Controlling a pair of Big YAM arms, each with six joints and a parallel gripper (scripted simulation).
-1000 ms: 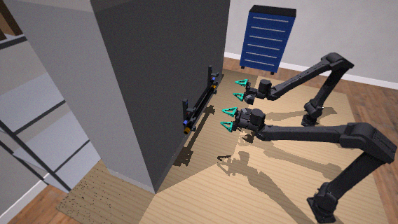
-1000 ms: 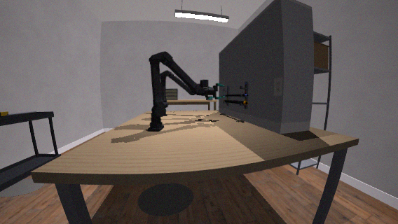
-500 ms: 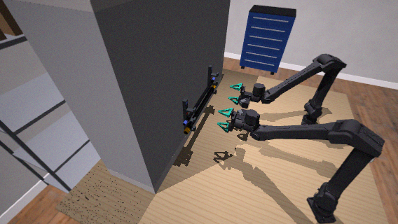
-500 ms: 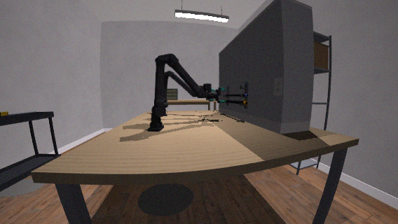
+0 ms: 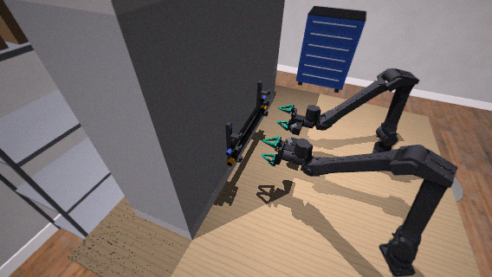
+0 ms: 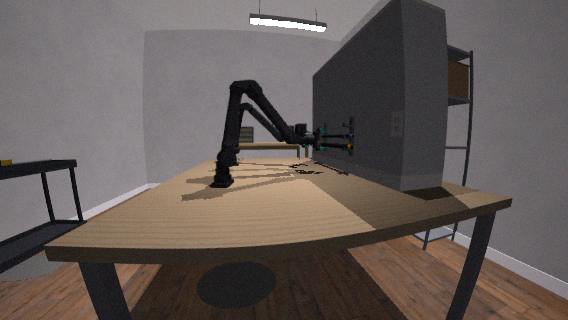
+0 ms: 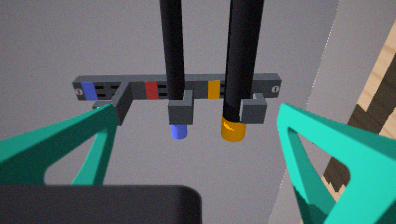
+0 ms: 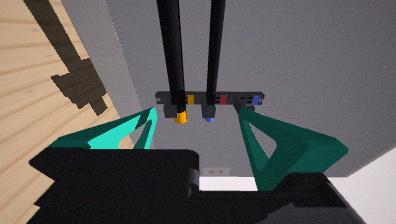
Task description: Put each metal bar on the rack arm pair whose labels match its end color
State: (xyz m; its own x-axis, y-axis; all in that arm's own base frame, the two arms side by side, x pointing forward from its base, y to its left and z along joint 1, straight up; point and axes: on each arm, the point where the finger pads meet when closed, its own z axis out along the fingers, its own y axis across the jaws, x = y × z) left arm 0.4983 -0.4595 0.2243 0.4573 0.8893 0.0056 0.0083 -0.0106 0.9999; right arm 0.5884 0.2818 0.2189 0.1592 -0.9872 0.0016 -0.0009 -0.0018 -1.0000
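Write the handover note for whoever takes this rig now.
Left gripper: open, holding nothing.
Right gripper: open, holding nothing.
Orange-ended bar: on the lowest, orange-labelled pair.
Blue-ended bar: on the middle, red-labelled pair.
Done: orange-ended bar is where it belongs.
Left: lift the blue-ended bar to the bare top, blue-labelled pair; release it, lying still on both rack arms.
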